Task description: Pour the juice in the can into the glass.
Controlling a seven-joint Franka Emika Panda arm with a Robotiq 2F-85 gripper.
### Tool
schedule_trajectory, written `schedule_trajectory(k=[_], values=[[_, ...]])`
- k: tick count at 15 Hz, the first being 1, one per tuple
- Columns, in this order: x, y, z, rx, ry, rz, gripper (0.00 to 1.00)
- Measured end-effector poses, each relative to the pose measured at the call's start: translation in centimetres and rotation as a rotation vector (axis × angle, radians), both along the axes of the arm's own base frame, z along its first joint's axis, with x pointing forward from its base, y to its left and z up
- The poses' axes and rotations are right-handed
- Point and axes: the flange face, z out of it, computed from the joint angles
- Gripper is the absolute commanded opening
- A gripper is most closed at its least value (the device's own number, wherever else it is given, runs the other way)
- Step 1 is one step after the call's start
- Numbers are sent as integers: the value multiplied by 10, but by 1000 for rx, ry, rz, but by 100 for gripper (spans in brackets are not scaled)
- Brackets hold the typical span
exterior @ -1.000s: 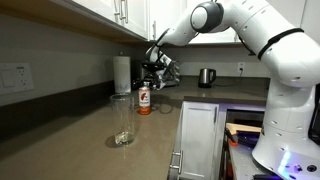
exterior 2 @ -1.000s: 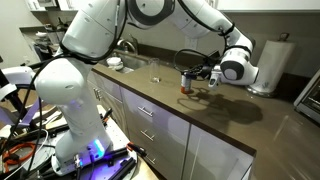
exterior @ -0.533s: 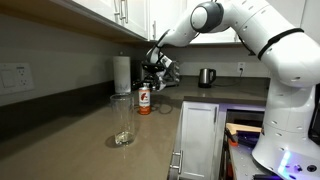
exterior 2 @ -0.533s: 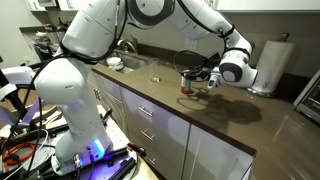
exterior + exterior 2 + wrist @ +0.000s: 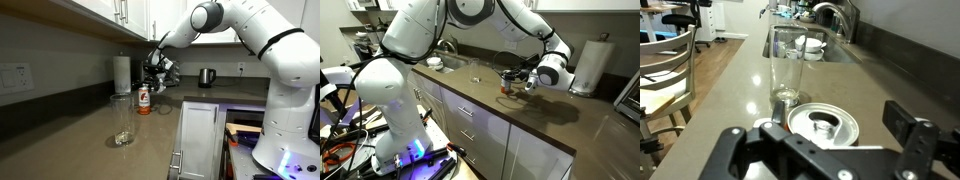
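Wrist view: released gripper straddles upright red-orange, silver-topped drink can directly ahead; tall clear glass tumbler stands beyond.

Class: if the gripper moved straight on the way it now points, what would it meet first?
Most likely the can: in the wrist view its silvery top sits just ahead of the open gripper, between its fingers. The glass stands beyond the can. Depth is hard to judge.
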Motion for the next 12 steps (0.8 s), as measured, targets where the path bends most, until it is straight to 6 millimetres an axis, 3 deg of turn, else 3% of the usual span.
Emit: schedule_trajectory(k=[8, 9, 12], values=[[-4, 2, -5, 14, 5, -7, 100], [-5, 3, -6, 15, 7, -7, 94], [-7, 3, -9, 19, 13, -8, 93]])
